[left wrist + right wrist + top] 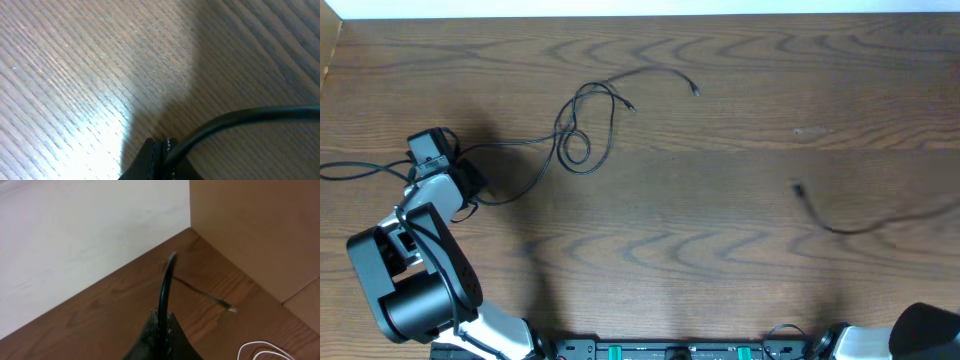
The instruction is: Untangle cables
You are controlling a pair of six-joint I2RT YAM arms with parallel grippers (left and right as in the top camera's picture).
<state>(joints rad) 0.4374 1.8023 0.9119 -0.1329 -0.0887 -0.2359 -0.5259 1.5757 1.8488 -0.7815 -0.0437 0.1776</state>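
Thin black cables lie looped together at the upper left of the table, with plug ends at the upper right of the loops. One strand runs down-left to my left gripper. In the left wrist view the left gripper is shut on a black cable just above the wood. Another black cable lies blurred at the right and runs off the right edge. My right gripper is shut on a black cable; it does not show in the overhead view. A white cable lies beside it.
The held cable's plug end hangs past the right gripper, near a wooden panel and the table's edge. A thicker arm cable runs off the left edge. The left arm's base stands at the lower left.
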